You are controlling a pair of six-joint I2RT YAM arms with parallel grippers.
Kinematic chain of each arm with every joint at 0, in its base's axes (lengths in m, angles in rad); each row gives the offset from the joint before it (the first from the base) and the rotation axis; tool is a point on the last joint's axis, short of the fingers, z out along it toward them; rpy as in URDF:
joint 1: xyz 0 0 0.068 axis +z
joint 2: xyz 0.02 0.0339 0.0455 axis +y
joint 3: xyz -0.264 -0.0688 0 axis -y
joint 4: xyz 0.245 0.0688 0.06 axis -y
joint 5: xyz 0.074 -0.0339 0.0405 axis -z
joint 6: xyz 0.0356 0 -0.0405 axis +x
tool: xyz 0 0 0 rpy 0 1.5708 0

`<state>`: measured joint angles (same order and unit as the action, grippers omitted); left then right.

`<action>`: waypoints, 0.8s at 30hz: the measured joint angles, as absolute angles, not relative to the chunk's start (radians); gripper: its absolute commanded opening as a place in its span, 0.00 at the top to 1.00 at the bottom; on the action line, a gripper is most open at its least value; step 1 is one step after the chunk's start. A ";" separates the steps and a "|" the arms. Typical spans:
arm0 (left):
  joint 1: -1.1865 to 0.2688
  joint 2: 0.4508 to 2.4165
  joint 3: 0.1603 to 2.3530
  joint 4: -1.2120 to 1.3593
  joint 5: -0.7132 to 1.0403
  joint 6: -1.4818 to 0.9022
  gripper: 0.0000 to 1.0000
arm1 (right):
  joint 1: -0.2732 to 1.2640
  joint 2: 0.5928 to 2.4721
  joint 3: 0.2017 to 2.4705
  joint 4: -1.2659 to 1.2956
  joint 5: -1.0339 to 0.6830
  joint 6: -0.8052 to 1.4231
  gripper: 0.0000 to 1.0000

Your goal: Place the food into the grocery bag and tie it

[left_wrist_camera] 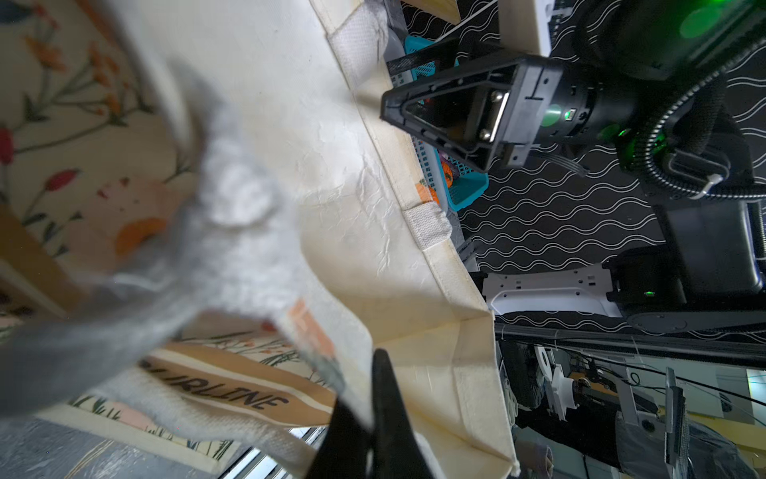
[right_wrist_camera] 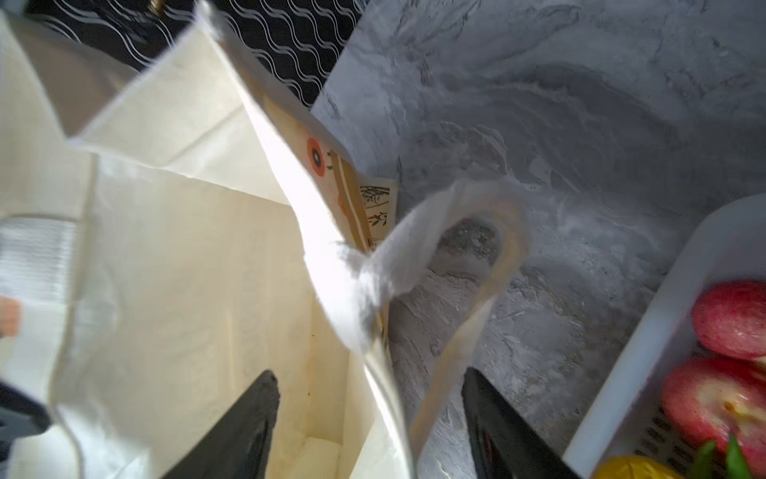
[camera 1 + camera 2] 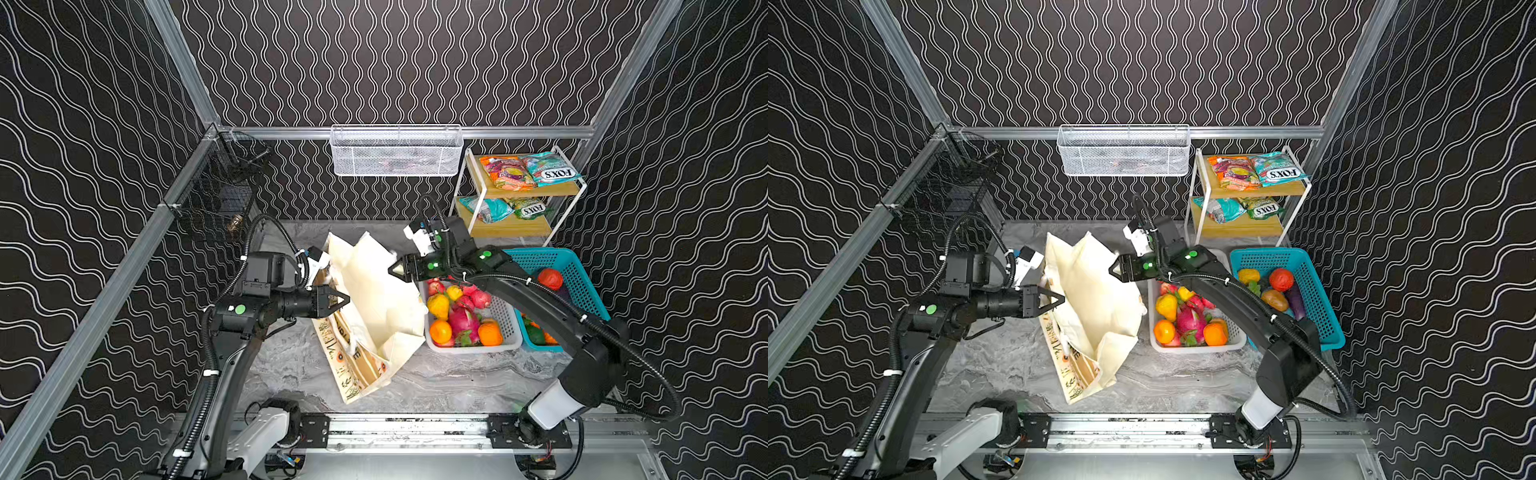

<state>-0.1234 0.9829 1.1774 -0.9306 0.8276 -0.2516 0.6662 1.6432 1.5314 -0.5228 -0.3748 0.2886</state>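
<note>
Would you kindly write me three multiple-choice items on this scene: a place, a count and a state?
1. Where does the white basket stand?
A) between the bag and the teal basket
B) left of the bag
C) inside the bag

2. How many packets lie on the shelf?
A) two
B) six
C) four

3. The right gripper is:
A) shut on an orange
B) open
C) shut on a packet

Answers:
1. A: both top views show it right of the bag, with the teal basket beyond.
2. C: two lie on each tier.
3. B: the right wrist view shows its jaws apart, astride the bag's edge.
</note>
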 measured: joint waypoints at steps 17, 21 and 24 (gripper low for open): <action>-0.064 0.999 1.195 -1.006 0.746 -0.230 1.00 | 0.651 1.541 1.434 -0.566 -0.324 0.332 1.00; -0.007 1.003 1.207 -1.020 0.661 -0.230 1.00 | 0.608 1.426 1.362 -0.564 -0.242 0.372 1.00; 0.032 1.014 1.219 -1.051 0.550 -0.229 1.00 | 0.569 1.380 1.309 -0.566 -0.201 0.395 1.00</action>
